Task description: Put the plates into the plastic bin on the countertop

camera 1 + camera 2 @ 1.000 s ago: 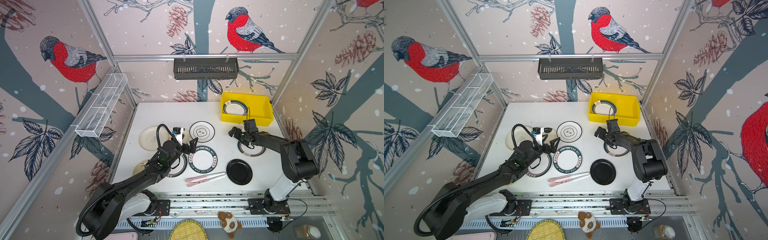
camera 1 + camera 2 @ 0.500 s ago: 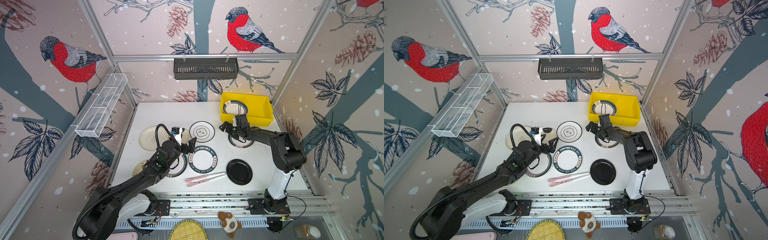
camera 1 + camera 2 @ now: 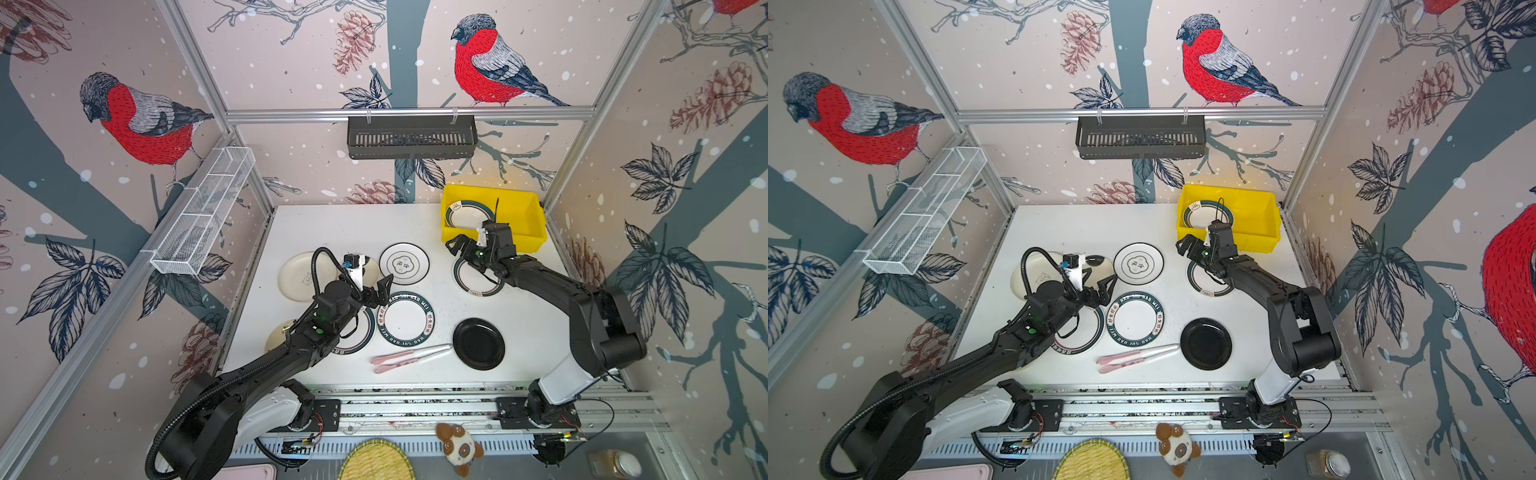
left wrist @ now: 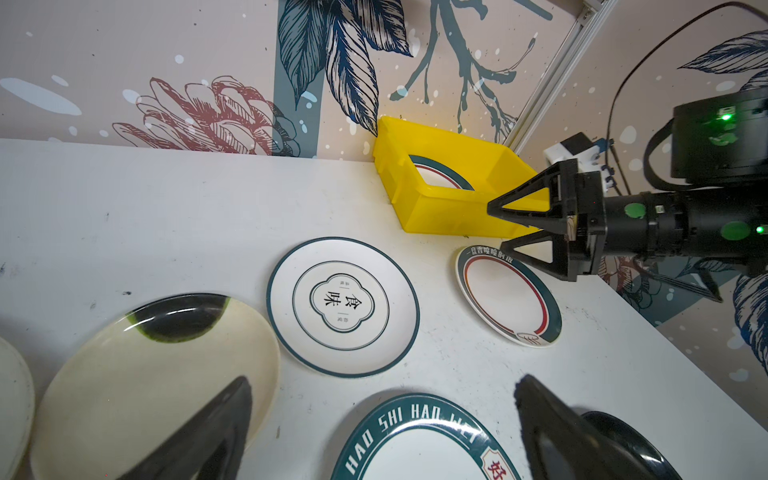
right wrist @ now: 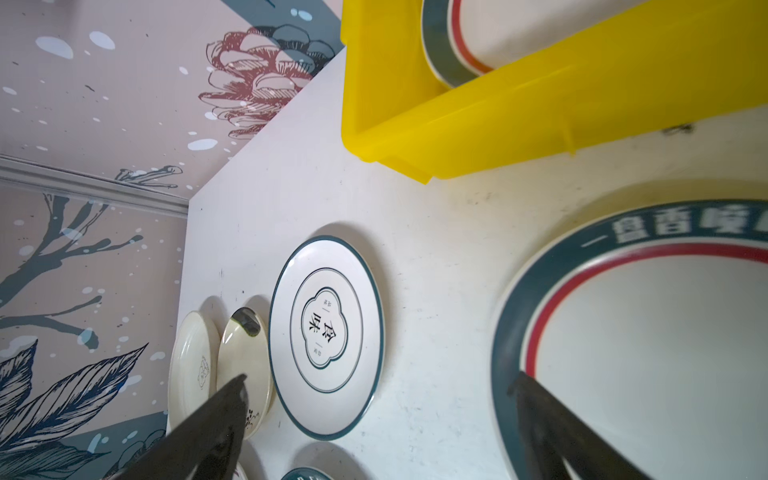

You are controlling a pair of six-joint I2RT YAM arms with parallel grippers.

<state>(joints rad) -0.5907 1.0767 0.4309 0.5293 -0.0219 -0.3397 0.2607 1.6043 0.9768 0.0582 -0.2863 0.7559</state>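
Right gripper [image 3: 458,246], jaws spread, hovers over the red-ringed plate [image 3: 471,284] at seven o'clock of the yellow bin [image 3: 525,235], probably lining up a rim pick. Left gripper [image 3: 383,289] hangs released too; a twin plate [image 3: 467,214] already lies inside.

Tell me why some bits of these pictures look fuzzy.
Right wrist view: the close red-ringed plate has fuzzy lettering from the hand's fast motion, and the right gripper looks smeary, too near the lens. Left wrist view: the yellow bin looks sharp. In a top view, the black plate shines.
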